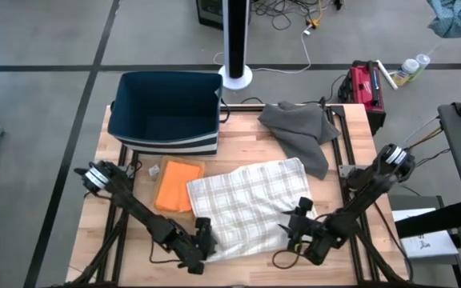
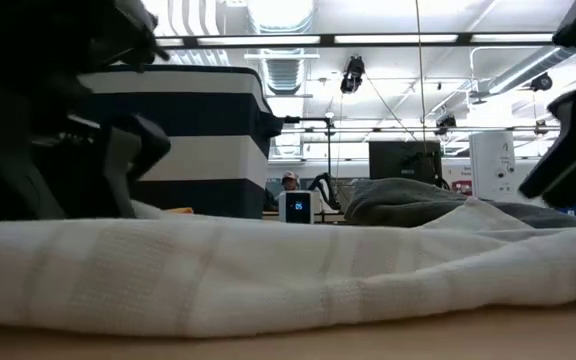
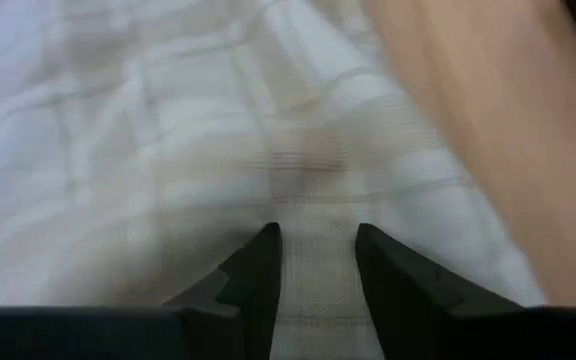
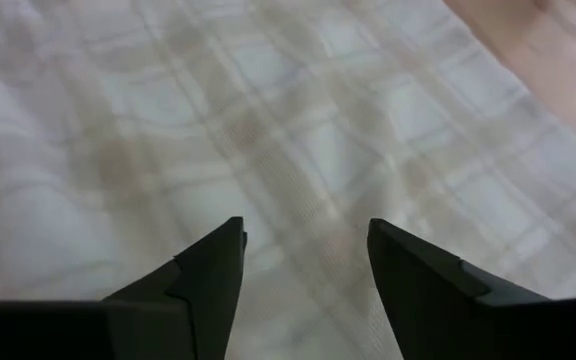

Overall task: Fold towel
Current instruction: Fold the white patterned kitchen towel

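A: High view entry. Plaid towel (image 1: 250, 204) lies spread flat on the wooden bench (image 1: 238, 144), roughly centre, long axis running from near-left to far-right.

B: Gripper positions?

A: Left gripper (image 1: 202, 238) sits at the towel's near-left corner; right gripper (image 1: 301, 218) sits at the near-right edge. Both low over the cloth.

B: State of the jaws?

A: Left wrist view: the two dark fingers (image 3: 258, 275) stand apart with plaid weave visible in the gap, nothing pinched. Right wrist view: fingers (image 4: 213, 270) spread wider, towel flat between and beyond them, no fabric gripped.

B: Other items on the bench?

A: Orange cloth (image 1: 177, 186) just left of the towel, its right edge touching or slightly under the towel; cannot tell which. Grey cloth (image 1: 301, 132) crumpled at far right, near the towel's far corner. Navy bin with white stripes (image 1: 165, 112) at far left.

B: Low view?

A: Towel (image 2: 268, 270) fills the foreground as a rumpled ridge; the bin (image 2: 193, 135) stands behind it.
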`<state>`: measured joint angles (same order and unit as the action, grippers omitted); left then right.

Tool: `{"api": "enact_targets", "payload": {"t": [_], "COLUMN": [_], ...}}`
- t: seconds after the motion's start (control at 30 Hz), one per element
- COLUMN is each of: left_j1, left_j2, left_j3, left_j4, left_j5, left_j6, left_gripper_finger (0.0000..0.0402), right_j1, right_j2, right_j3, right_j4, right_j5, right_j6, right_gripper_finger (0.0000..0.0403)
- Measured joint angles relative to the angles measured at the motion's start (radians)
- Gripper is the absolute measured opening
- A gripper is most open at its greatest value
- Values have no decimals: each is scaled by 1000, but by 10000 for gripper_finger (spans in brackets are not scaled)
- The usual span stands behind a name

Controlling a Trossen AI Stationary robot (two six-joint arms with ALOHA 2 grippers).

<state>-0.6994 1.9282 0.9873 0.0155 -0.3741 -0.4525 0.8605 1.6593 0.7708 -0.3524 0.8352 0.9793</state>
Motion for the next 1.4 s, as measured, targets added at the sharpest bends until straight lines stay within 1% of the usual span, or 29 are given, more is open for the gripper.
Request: {"api": "enact_targets", "payload": {"t": [0.07,0.17,0.27,0.43,0.5,0.53,0.67,0.73,0.77,0.87,0.93,1.0,1.07,1.17,1.3,1.37,1.4], "left_j1": [0,-3,-24,-89,-121,-133,-141,-116,-100,-55,-32,-17,-14,-48,-126,-159,-176], "left_j2": [23,31,17,5,3,2,2,1,1,1,1,-1,-9,-21,-75,-116,-135], "left_j3": [38,92,157,297,340,348,346,320,300,233,178,125,86,72,103,124,141], "left_j4": [-45,-163,-338,-638,-714,-738,-731,-697,-664,-534,-448,-393,-361,-393,-521,-625,-647], "left_j5": [29,64,98,167,169,148,-43,-105,-115,-113,-79,-34,20,90,161,155,119], "left_j6": [-10,-42,-79,-204,-253,-264,-298,-298,-282,-215,-200,-216,-266,-345,-442,-486,-498], "left_gripper_finger": [124,120,117,113,114,114,110,108,107,105,105,106,107,107,102,100,99], "right_j1": [-12,-31,-49,-56,-56,-56,-56,-56,-57,-57,-58,-61,-65,-69,-70,-69,-69], "right_j2": [37,79,117,163,164,164,147,129,120,90,85,86,93,99,97,96,95], "right_j3": [0,0,-3,-5,-6,-6,-10,-11,-10,-10,-9,-9,-9,-22,-50,-63,-68], "right_j4": [45,77,77,88,88,88,83,85,85,83,87,85,90,92,103,95,93], "right_j5": [-1,-19,-54,-38,-42,-42,-34,-52,-61,-80,-72,-67,-65,-58,-46,-38,-33], "right_j6": [-6,-8,17,66,68,67,51,31,19,-14,-25,-26,-21,2,50,74,82], "right_gripper_finger": [211,216,219,217,214,213,208,209,210,214,216,218,217,214,214,216,218]}}
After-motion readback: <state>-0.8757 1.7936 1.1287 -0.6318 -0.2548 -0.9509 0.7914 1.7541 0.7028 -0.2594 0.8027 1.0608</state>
